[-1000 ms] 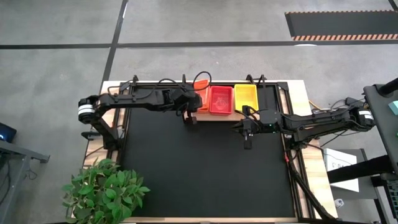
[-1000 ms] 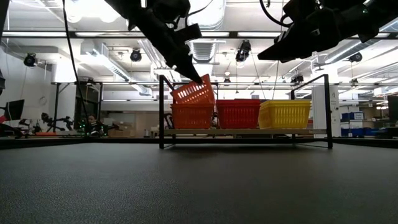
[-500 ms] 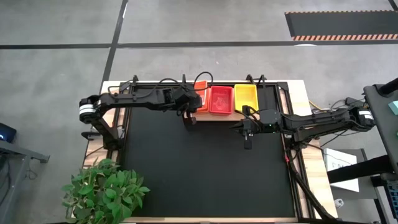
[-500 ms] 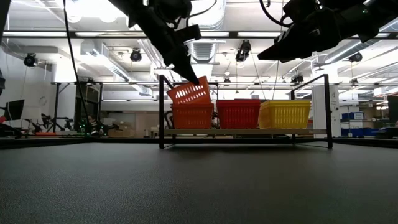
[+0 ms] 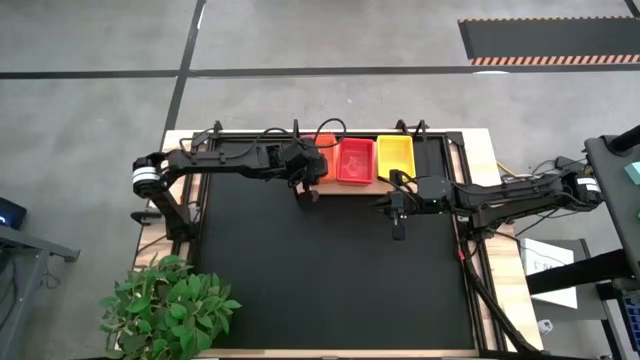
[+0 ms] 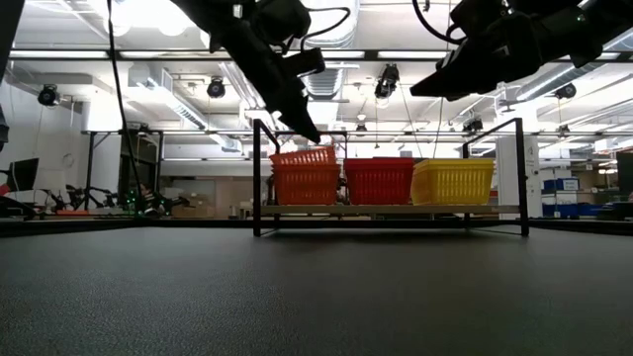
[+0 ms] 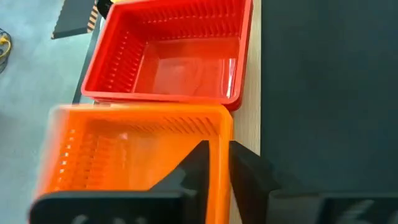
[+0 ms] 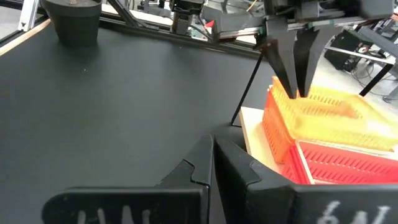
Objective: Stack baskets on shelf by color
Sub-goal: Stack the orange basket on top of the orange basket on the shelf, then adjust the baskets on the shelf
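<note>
The orange basket (image 7: 130,149) is sitting atop the orange stack at one end of the wooden shelf (image 6: 391,210), beside the red basket (image 7: 171,53) and yellow basket (image 6: 453,181). The left gripper (image 7: 214,163) is just above its near wall, jaws slightly parted. The right gripper (image 5: 398,224) is hovering over the counter (image 5: 330,280) nearby, jaws closed and empty.

basket stacks: 1 orange (image 6: 306,178) | 1 red (image 6: 378,180) | 1 yellow (image 6: 452,180) | shelf (image 6: 391,210): 1 | arms: 2

Overhead, table-level, two wrist views — shelf (image 6: 391,210) shared.
</note>
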Robot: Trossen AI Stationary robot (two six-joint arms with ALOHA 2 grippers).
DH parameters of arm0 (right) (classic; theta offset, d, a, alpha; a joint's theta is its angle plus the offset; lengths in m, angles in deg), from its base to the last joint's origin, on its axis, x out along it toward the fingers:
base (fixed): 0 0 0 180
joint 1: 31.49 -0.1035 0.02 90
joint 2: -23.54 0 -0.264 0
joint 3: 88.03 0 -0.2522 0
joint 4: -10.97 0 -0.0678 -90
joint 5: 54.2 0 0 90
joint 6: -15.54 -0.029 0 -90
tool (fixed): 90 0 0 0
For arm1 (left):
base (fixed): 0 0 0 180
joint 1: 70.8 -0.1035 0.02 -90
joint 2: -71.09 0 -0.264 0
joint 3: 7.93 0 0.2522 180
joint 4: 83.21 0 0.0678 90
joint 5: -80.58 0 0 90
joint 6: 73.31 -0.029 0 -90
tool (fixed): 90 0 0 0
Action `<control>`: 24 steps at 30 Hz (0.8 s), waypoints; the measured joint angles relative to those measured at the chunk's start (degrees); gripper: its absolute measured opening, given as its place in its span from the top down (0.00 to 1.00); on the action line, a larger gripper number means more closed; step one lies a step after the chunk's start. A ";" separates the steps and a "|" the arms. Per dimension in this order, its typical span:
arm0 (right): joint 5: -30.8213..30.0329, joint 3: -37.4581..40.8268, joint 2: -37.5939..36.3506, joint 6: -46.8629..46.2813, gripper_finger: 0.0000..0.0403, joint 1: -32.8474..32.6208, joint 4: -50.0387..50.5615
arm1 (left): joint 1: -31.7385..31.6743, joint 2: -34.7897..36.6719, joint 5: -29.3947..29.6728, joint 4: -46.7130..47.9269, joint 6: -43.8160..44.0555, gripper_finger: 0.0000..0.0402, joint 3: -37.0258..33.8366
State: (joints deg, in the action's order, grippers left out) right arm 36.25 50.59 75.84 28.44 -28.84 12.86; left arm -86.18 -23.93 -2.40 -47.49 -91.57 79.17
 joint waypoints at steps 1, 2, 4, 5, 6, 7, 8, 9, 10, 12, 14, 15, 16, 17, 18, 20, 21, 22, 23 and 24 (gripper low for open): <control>-0.01 0.00 0.00 0.00 0.98 -0.02 0.05 | 0.00 0.01 -0.01 -0.17 0.00 0.88 0.02; -0.02 0.00 0.00 0.00 0.98 -0.01 0.12 | 0.00 0.09 -0.01 -0.07 0.00 0.85 0.02; -0.01 0.01 0.00 -0.02 0.98 -0.02 0.54 | 0.00 0.35 -0.01 0.04 -0.04 0.78 0.02; -0.02 0.02 0.00 -0.04 0.98 0.00 0.80 | 0.00 0.67 -0.01 0.07 -0.10 0.75 0.02; -0.02 0.04 0.00 -0.04 0.98 0.00 0.98 | 0.00 1.08 0.00 0.08 -0.25 0.73 0.03; -0.02 0.04 0.00 -0.04 0.98 -0.02 1.05 | 0.08 1.37 0.01 0.08 -0.49 0.71 0.13; -0.02 0.04 0.00 -0.04 0.98 -0.02 1.01 | 0.15 1.76 0.01 -0.07 -1.10 0.69 0.15; -0.02 0.04 0.00 -0.04 0.98 0.00 0.95 | 0.22 2.08 -0.01 0.05 -1.39 0.67 0.13; -0.02 0.04 0.00 -0.03 0.98 -0.01 0.94 | 0.22 2.18 0.01 -0.16 -1.53 0.67 0.03; -0.02 0.04 0.00 -0.08 0.98 0.00 0.92 | 0.22 2.17 -0.01 -1.74 -0.95 0.66 -0.41; -0.02 0.04 0.00 -0.26 0.98 -0.01 0.92 | 0.20 1.16 0.01 -8.06 1.60 0.66 -1.56; -0.02 0.04 0.00 -0.26 0.98 -0.01 0.92 | 0.20 0.44 0.05 -12.64 3.78 0.66 -2.05; -0.02 0.04 0.00 -0.28 0.98 -0.02 0.92 | 0.44 -0.31 0.13 -15.43 5.24 0.66 -2.39; -0.02 0.04 0.00 -0.45 0.98 0.00 0.90 | 0.79 -0.84 0.39 -16.03 5.53 0.66 -2.43; -0.02 0.04 0.00 -0.91 0.98 -0.02 0.89 | 1.15 -1.11 0.56 -15.95 5.07 0.66 -2.28; -0.02 0.04 0.04 -1.37 0.98 -0.01 0.96 | 2.24 -0.90 0.52 -15.32 2.98 0.66 -1.64; -0.03 0.04 0.19 -1.43 0.98 -0.02 0.95 | 2.97 -0.50 0.44 -15.34 1.92 0.66 -1.39; -0.24 0.04 0.34 -1.62 0.98 -0.02 0.94 | 3.74 0.29 -0.01 -15.56 0.57 0.66 -1.26; -0.86 0.04 0.61 -1.86 0.98 -0.02 0.93 | 4.55 1.11 -0.65 -15.69 -0.87 0.66 -1.30; -1.81 0.04 1.25 -1.90 0.98 -0.02 0.62 | 5.45 1.82 -1.17 -16.05 -2.38 0.66 -1.46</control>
State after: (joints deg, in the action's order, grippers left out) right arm 34.44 50.64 77.09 26.54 -28.86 13.48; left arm -80.73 -22.11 -3.57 -63.54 -93.94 77.71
